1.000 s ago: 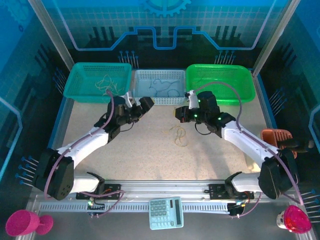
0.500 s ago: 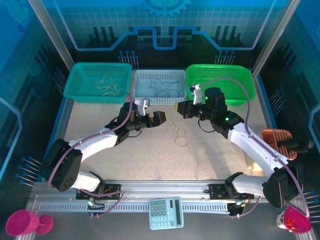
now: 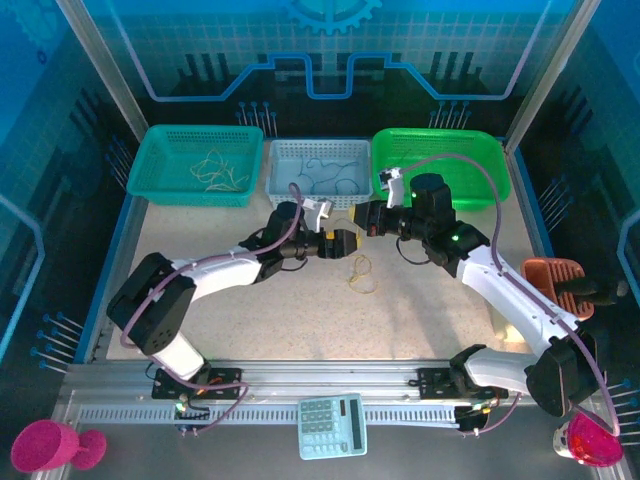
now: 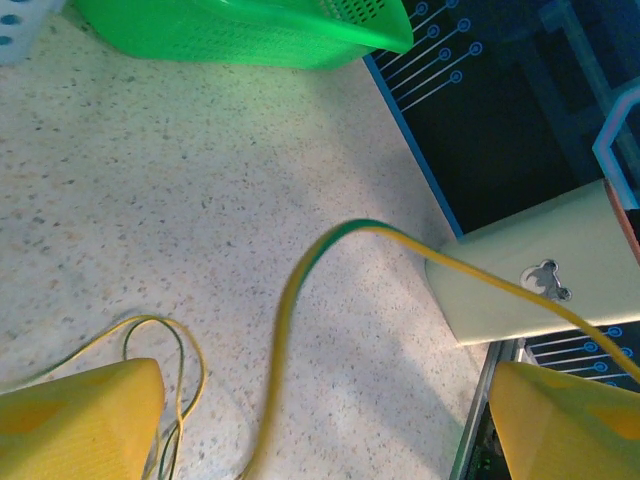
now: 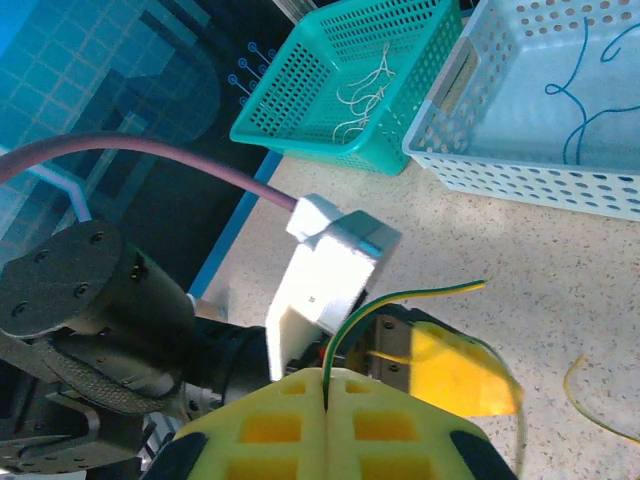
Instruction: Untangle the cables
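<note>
My right claw (image 5: 327, 400) is clamped on a yellow-green cable (image 5: 400, 295). The strand rises from between its waffled yellow pads (image 5: 285, 400), just in front of the white basket (image 3: 315, 203). Over the last second I have swung the left claw (image 3: 348, 242) in from the basket's left front corner to face the right one. Its jaws are a touch narrower than they were but stand wide apart, with that strand running between them unpinched. I judge that sets up a two-handed pull. The rest of the cables (image 3: 360, 272) lie as thin, limp loops on the speckled table (image 3: 300, 330), a little further out in front of the basket. The wire looks glossy and holds its curve, and the basket is perforated hard plastic
</note>
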